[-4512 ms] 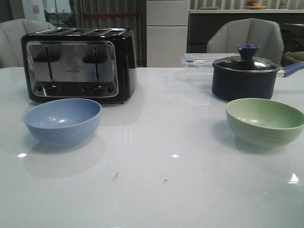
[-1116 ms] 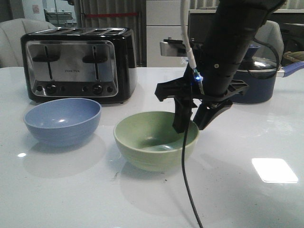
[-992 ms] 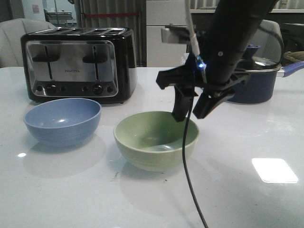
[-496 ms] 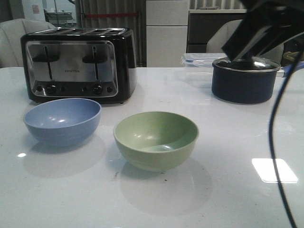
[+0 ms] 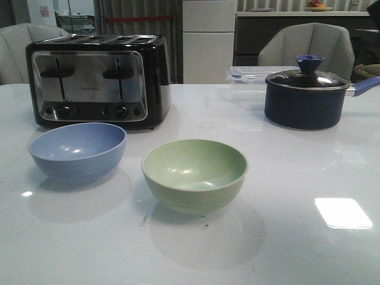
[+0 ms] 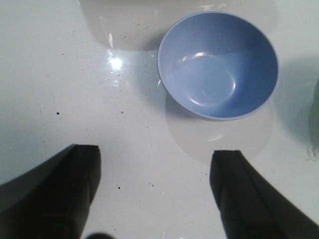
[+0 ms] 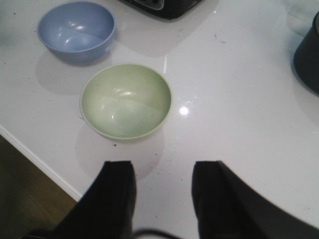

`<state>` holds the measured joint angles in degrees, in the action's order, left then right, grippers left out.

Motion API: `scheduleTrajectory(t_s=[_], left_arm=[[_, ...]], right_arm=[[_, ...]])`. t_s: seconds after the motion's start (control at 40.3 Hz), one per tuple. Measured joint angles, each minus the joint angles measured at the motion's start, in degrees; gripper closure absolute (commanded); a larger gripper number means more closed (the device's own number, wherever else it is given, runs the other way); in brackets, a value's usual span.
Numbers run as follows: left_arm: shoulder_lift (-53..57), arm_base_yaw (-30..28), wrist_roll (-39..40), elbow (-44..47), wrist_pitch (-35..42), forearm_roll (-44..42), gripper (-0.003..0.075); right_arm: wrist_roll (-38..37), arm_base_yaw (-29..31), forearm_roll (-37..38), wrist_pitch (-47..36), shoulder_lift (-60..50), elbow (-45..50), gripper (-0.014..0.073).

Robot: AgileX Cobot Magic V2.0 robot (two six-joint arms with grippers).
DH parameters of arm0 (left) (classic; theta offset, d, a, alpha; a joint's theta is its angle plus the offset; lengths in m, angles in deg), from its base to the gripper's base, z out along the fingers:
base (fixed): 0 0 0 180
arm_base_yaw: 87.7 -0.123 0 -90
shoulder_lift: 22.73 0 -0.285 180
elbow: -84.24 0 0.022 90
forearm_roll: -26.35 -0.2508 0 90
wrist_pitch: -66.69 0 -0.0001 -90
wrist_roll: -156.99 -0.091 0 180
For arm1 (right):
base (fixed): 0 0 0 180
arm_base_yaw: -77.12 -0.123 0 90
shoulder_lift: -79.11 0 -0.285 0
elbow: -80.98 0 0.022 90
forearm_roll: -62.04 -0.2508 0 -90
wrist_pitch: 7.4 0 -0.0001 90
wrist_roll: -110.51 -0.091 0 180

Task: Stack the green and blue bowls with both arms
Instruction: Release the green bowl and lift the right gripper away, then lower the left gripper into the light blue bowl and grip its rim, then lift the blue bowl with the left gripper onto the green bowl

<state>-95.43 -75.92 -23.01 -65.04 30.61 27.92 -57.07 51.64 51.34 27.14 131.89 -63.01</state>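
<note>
I am looking at what seems a kitchen or dining corner, though it could be a staged one. A glossy white table (image 5: 196,249) fills the near part of the front view. At its far left stands a black and steel four-slot toaster (image 5: 98,80). At the far right I see a dark blue pot (image 5: 307,98) with a glass lid, and just behind it a clear plastic food box (image 5: 249,74). Two pale upholstered chairs (image 5: 309,44) stand behind the table. Farther back there are white cabinet fronts (image 5: 209,38) and a dark counter with a plate of fruit (image 5: 319,6) on top.
</note>
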Motion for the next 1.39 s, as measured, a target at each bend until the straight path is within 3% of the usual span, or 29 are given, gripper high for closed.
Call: scheduleTrajectory(t_s=[0.521,0.645,0.843,0.942,1.116,1.388], left_arm=[[-30.6,0.0,0.0,-14.7,3.7,1.5,0.0162],[-35.7,0.0,0.0,-17.3,5.3,1.7,0.0255],[-40.5,0.0,0.0,-19.8,6.5,1.8,0.0530],[-40.9,0.0,0.0,-19.9,6.9,1.8,0.0628],[-39.9,0.0,0.0,-20.2,6.3,2.2,0.0623],[-32.3,2.5,-0.5,-23.6,-1.2,2.8,0.0623]], right_arm=[[0.0,0.0,0.0,1.8,-0.2,0.0,0.0193],[0.0,0.0,0.0,1.8,-0.2,0.0,0.0193],[0.0,0.0,0.0,1.9,-0.2,0.0,0.0193],[0.0,0.0,0.0,1.9,-0.2,0.0,0.0193],[0.0,0.0,0.0,1.9,-0.2,0.0,0.0193],[0.0,0.0,0.0,1.9,-0.2,0.0,0.0193]])
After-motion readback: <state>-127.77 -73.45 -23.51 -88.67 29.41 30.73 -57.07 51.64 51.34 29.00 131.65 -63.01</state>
